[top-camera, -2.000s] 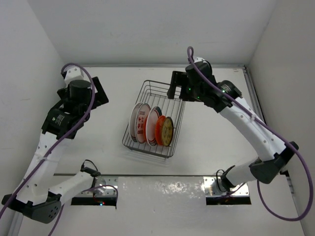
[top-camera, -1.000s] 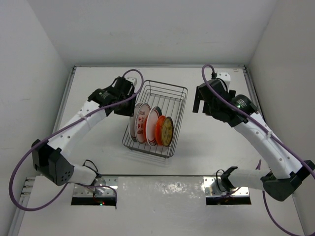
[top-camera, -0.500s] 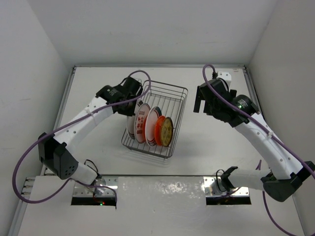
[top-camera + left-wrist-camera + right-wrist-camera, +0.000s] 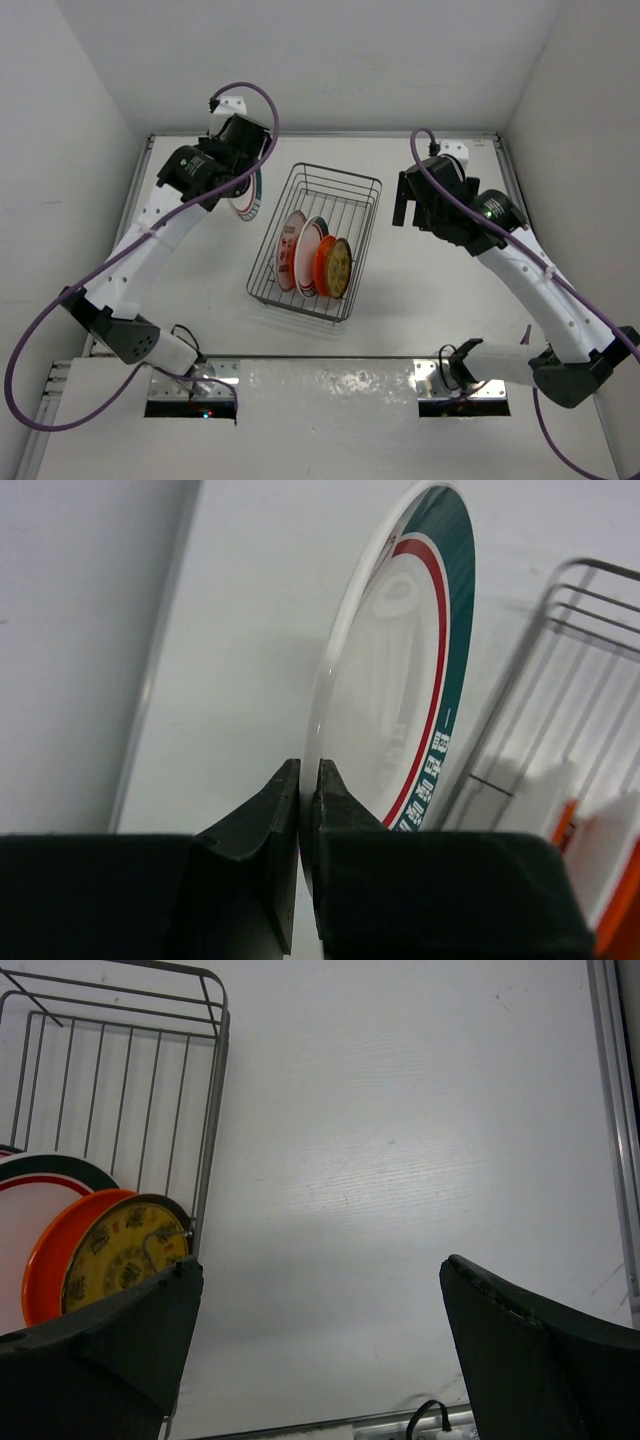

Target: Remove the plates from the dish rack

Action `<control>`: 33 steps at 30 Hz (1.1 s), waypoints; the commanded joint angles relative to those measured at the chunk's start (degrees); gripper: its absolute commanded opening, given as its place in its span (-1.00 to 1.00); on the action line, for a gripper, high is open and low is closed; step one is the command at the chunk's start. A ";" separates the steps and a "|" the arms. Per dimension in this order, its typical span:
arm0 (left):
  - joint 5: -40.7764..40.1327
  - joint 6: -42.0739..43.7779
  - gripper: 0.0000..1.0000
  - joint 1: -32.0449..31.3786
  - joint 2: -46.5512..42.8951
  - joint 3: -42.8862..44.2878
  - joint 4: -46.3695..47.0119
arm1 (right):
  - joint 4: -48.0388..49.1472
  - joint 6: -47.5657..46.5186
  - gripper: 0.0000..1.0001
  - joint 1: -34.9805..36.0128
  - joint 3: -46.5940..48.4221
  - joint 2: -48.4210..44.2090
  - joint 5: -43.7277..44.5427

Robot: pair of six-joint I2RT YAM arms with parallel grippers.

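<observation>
Left wrist: left gripper point(image 4: 308, 780) pinches rim of teal-red-rimmed white plate point(image 4: 400, 680), held clear of silver wire dish rack point(image 4: 340, 174) for set-down; right gripper point(image 4: 320, 1265) wide open, empty.

Your left arm point(image 4: 150, 245) and right arm point(image 4: 530, 280) wear white shells on the long links, with black housings at the joints and bases. A purple cable point(image 4: 262, 95) loops free along each. Your left gripper point(image 4: 308, 770) and right gripper point(image 4: 320, 1263) have matte black, wedge-shaped fingers
</observation>
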 commanded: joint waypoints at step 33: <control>23.41 -7.52 1.00 27.64 10.48 -18.09 36.47 | 8.50 -5.47 0.98 -0.79 -12.67 -6.21 -7.82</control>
